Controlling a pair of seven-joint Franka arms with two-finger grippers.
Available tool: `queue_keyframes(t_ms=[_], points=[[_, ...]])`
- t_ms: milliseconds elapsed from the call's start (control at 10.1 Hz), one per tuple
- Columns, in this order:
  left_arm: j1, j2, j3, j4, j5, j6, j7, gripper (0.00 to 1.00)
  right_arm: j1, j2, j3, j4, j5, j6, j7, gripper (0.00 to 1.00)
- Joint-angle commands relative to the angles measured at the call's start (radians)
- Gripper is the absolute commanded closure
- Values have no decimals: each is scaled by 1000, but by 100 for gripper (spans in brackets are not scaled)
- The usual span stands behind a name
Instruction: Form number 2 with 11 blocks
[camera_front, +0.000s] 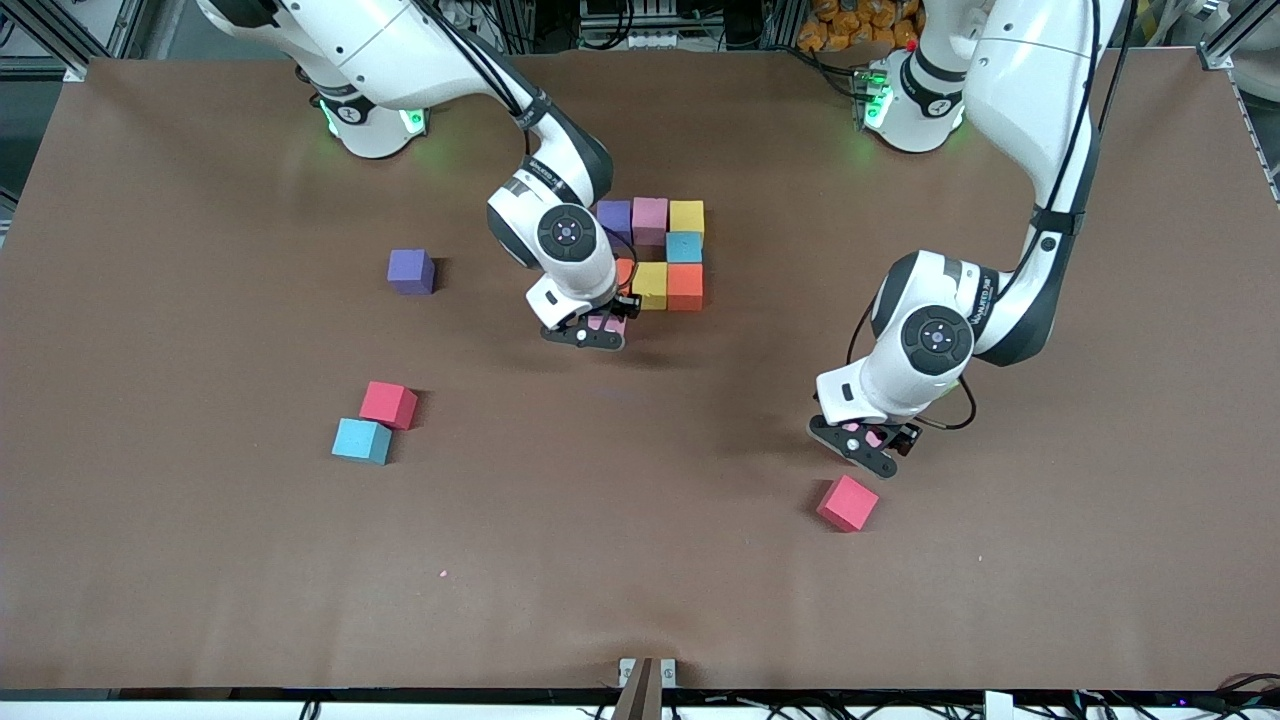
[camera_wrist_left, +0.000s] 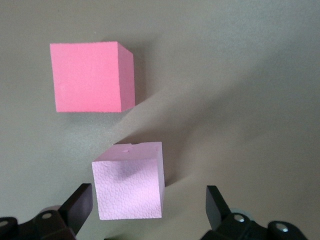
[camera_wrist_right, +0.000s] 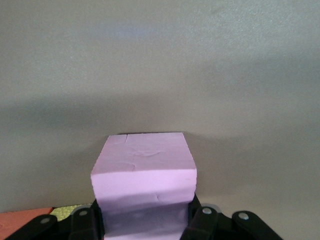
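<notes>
The right gripper (camera_front: 598, 331) is clamping a pale pink cube (camera_wrist_right: 144, 172) beside the half-built number 2 (camera_front: 667, 252); it should seat flush. The left gripper (camera_front: 868, 442), jaws wide, is hovering over another pink cube (camera_wrist_left: 129, 187).

Bare table (camera_front: 620, 520) lies open nearer the camera than the clustered blocks (camera_front: 668, 260).

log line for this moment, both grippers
right gripper: shut on pale pink cube beside partial 2 | left gripper: open over pale pink block
</notes>
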Motion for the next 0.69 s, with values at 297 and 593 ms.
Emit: queue_keyframes(t_ms=[297, 593], points=[[26, 5, 2, -22, 9, 34, 21, 0, 21, 21, -3, 19, -13, -1, 46, 63], [40, 26, 2, -20, 7, 70, 21, 0, 25, 24, -2, 17, -14, -1, 46, 63]])
